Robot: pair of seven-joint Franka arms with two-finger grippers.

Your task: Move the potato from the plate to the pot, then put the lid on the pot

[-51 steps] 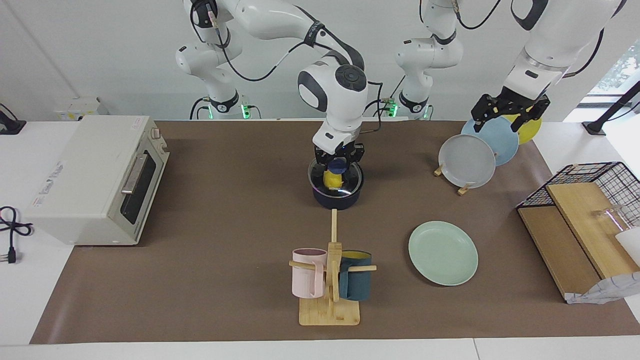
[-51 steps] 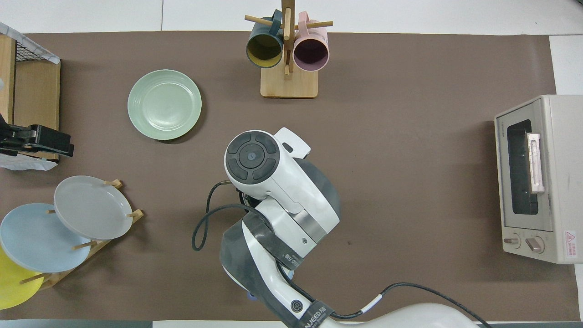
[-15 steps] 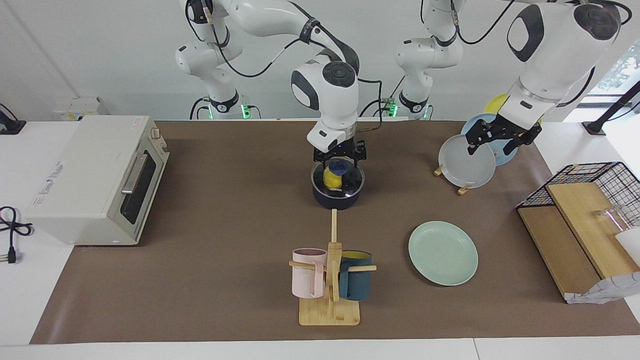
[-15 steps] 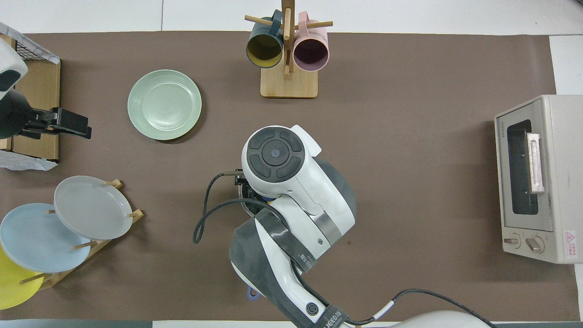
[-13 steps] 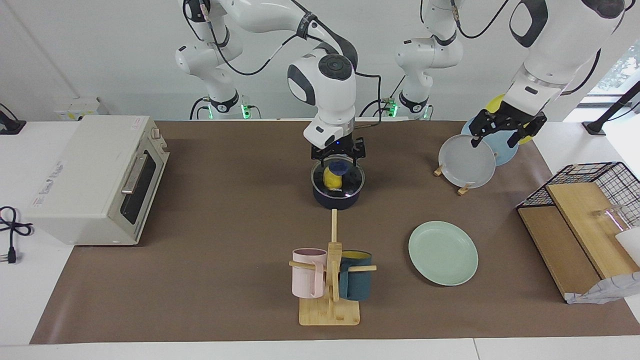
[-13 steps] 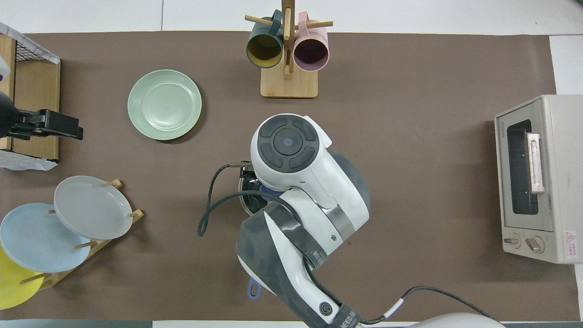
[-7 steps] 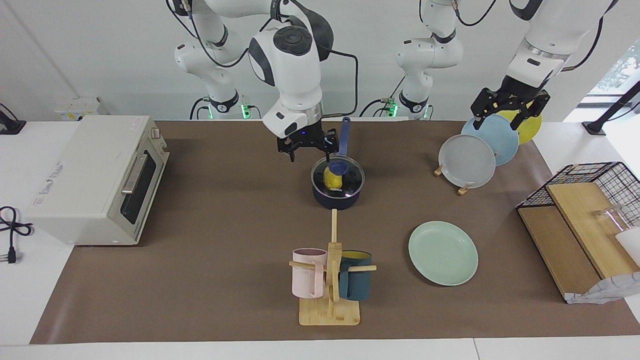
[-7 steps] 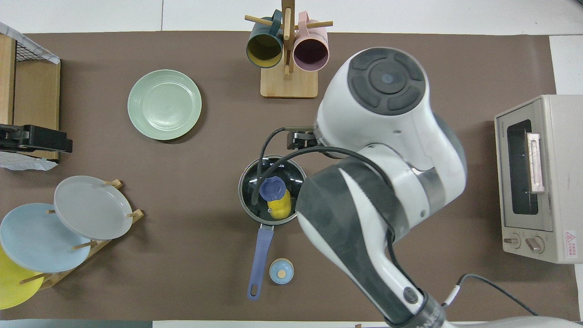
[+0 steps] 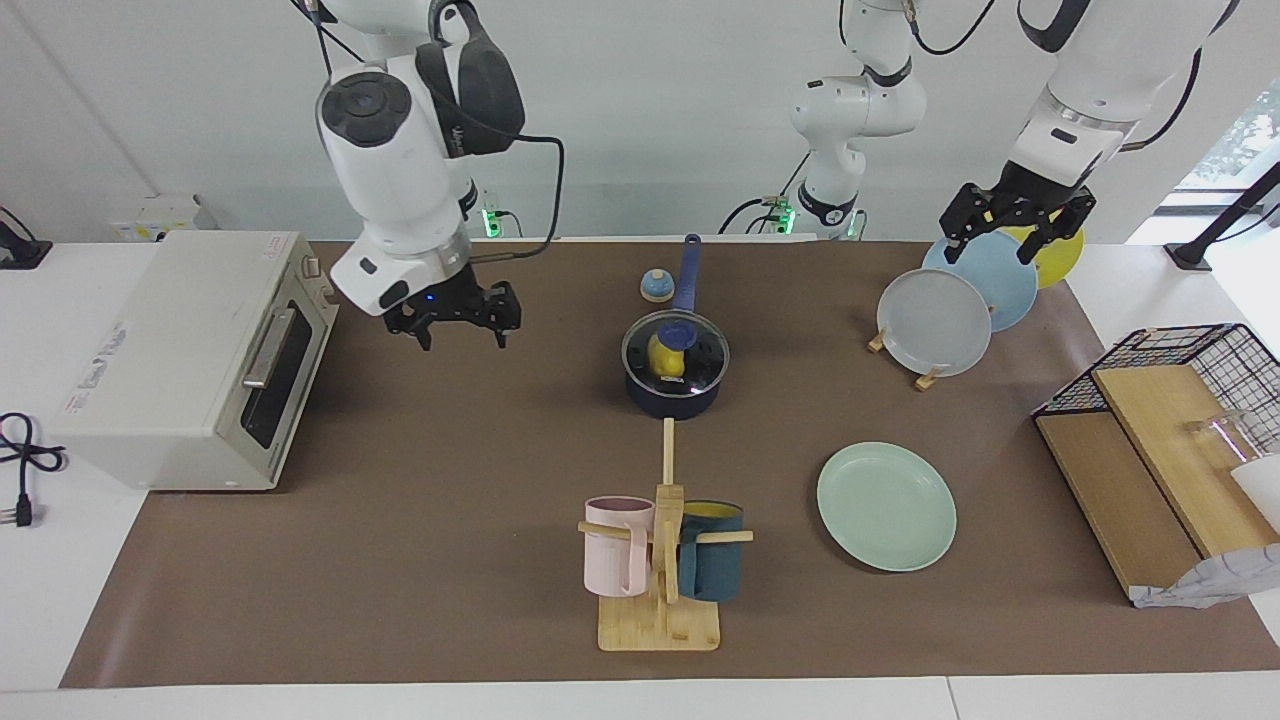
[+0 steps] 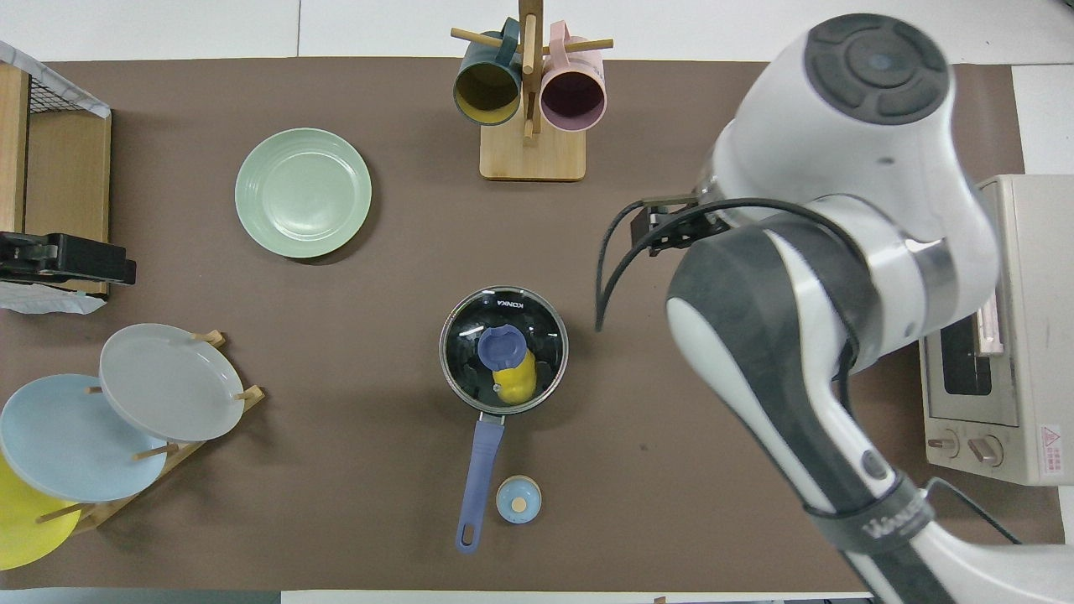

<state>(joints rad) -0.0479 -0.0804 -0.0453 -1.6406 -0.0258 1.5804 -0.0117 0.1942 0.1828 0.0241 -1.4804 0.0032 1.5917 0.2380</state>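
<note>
In the pot (image 9: 672, 392) at mid-table, the potato (image 9: 664, 356), shut under the glass lid (image 9: 703, 352), knob up, handle pointing toward the robots beside a small bell (image 9: 655, 286). Over bare mat near the toaster oven (image 9: 195, 355), the right gripper (image 9: 457, 322), fingers spread, holding nothing. Above the upright plates (image 9: 935, 320), the left gripper (image 9: 1012, 222), likewise spread and unladen; nothing on the mint plate (image 9: 886, 506).

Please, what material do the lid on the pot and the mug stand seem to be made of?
The lid looks like clear glass with a metal rim: the yellow potato shows through it, and its blue knob seems plastic. The mug stand looks like light unpainted wood, perhaps bamboo, with a matte pale tan surface.
</note>
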